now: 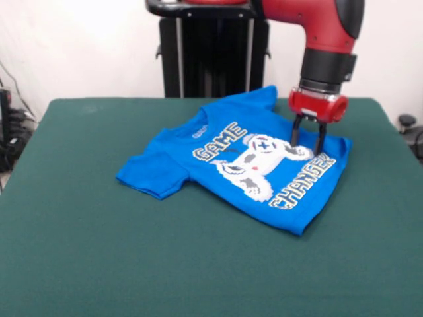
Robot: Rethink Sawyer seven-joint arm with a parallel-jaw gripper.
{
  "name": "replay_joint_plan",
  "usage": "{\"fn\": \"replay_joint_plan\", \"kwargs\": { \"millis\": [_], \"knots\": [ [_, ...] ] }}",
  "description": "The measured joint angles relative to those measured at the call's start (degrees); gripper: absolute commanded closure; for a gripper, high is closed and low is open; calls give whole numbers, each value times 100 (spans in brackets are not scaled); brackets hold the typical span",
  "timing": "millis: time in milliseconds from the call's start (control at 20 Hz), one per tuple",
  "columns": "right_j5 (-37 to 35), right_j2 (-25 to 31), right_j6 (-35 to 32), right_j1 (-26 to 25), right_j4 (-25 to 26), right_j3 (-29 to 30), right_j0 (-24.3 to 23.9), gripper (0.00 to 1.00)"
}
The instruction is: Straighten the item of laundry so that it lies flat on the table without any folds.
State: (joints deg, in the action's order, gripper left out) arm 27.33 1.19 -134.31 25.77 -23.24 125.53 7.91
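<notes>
Black two-fingered gripper (307, 137) stood spread, tips down on bright blue printed T-shirt (248, 158), clasping nothing. Probably poised to pinch and flatten it across dark green felt table (99, 251).

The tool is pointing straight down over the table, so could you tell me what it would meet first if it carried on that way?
The tool, with its two fingers apart, would first meet the blue T-shirt, near the controller print's edge. Its tips already look at or just above the cloth; the table lies beneath.

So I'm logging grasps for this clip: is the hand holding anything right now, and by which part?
Cannot be told for sure. The hand stands open, fingertips down on the T-shirt beside the controller print, near its hem side; no cloth looks pinched or lifted.
</notes>
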Motion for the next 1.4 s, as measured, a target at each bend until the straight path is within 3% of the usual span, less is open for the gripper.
{"fn": "replay_joint_plan", "kwargs": {
  "millis": [300,900,1400],
  "knots": [
    [16,13,0,57,-64,105,46,0],
    [-123,14,-1,683,-761,432,691,0],
    [-123,35,-1,490,-762,425,643,0]
  ]
}}
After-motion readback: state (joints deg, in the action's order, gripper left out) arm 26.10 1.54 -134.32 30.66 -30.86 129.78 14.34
